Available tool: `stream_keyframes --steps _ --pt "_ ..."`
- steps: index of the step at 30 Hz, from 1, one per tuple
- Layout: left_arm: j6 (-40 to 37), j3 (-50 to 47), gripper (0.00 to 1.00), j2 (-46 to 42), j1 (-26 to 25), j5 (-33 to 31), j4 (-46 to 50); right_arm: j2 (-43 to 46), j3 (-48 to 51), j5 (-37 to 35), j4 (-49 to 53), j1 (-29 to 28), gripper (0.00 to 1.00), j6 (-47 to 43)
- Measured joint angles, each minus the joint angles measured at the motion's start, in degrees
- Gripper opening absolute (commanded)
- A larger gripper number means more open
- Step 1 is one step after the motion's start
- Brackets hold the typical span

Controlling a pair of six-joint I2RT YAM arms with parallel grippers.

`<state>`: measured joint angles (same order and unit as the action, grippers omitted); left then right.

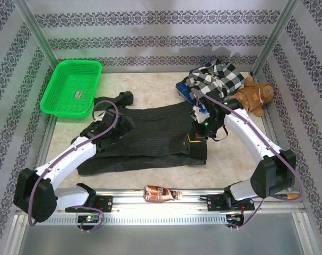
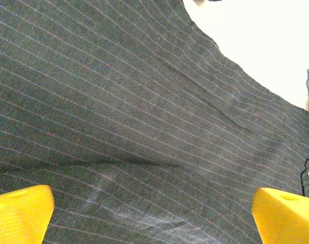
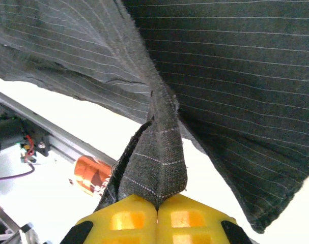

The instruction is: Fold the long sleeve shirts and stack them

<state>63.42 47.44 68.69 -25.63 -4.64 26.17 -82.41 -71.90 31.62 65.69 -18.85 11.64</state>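
The charcoal pinstriped shirt (image 1: 150, 138) was laid flat across the middle of the table (image 1: 150, 90), and a fold of its right edge was pinched tight between the jaws of the right gripper (image 3: 157, 206). The left gripper (image 2: 154, 213) was held over the shirt's left part, jaws spread wide with nothing between them. The checked flannel shirt (image 1: 216, 78) was bunched on a blue garment (image 1: 182, 87) at the far right, beside the teddy bear (image 1: 255, 95)

Overhead, plus wrist close-ups on shirt (image 2: 144, 112)
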Motion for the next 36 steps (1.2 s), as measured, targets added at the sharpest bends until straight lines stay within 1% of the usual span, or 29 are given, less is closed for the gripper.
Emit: stream_keyframes --steps 7,16,26,36 --pt "0.3 -3.2 1.0 -1.5 0.9 1.0 0.1 0.4 0.0 3.4 -0.1 0.0 0.0 0.5" --pt "0.5 -10.2 1.0 -4.2 4.8 1.2 0.5 4.8 -0.2 7.9 0.1 0.7 0.0 2.0" --pt "0.4 -12.2 1.0 -4.5 6.8 1.2 0.8 5.0 -0.4 10.1 0.5 2.3 0.01 2.4" --pt "-0.2 -13.2 1.0 -4.8 7.4 1.2 1.2 8.2 0.0 12.7 0.9 3.8 0.02 5.0"
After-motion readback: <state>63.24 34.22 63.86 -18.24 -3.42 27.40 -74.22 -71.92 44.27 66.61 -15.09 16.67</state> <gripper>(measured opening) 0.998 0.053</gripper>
